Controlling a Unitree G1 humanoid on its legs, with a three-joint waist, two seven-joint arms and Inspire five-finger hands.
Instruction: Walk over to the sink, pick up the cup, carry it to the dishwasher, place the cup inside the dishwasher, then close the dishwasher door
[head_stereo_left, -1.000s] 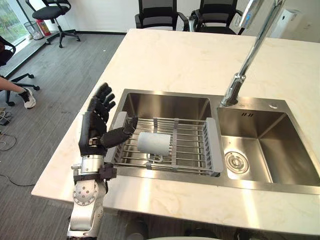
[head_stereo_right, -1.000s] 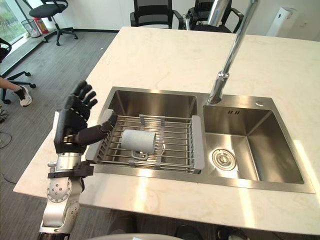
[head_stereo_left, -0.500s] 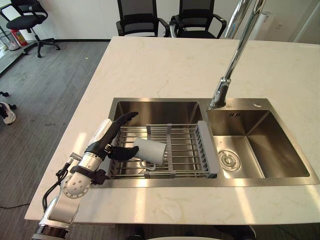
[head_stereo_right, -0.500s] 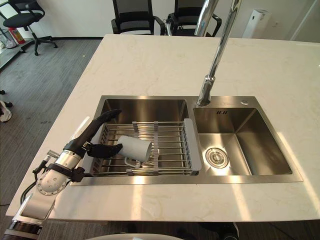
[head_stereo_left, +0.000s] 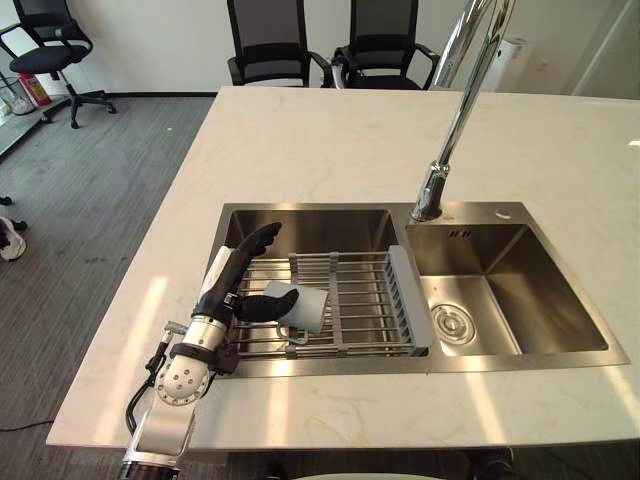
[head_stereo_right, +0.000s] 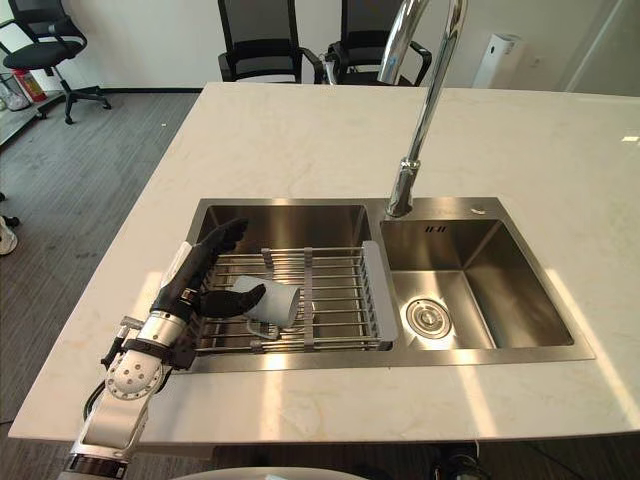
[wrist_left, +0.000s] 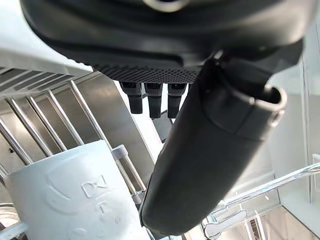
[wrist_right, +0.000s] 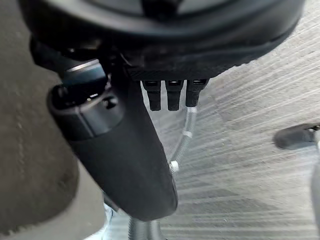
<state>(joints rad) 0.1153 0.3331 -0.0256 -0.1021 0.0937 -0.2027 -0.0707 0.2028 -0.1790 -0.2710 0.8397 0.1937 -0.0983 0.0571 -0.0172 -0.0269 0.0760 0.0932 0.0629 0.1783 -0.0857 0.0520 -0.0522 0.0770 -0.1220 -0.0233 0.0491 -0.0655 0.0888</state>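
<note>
The left hand (head_stereo_left: 232, 278) is spread wide and holds nothing. Its fingers (wrist_left: 152, 102) are straight above the grey-framed wire drying rack (head_stereo_left: 408, 298), and its thumb (wrist_left: 210, 165) stretches toward the white ceramic cup (head_stereo_left: 302, 306). The cup lies on its side on the rack just past the thumb tip, touching it or very nearly so. The step in hand looks like the grasp.

To do it well, the palm should slide further along until the cup's round body sits between thumb and fingers, and only then close. Closing now would likely roll the cup away along the bars. The small handle points away from the palm and toward the near rim, so the body is the better hold. The lift should be straight up, clear of the rack's frame.

The right hand (wrist_right: 125, 165) hangs over the floor, its fingers straight and empty.

Counted: one cup, one rack, one stainless steel double sink (head_stereo_left: 520, 290) with two basins, one tall chrome faucet (head_stereo_left: 457, 120), one pale stone bench (head_stereo_left: 330, 140), and three black office chairs (head_stereo_left: 270, 40).
</note>
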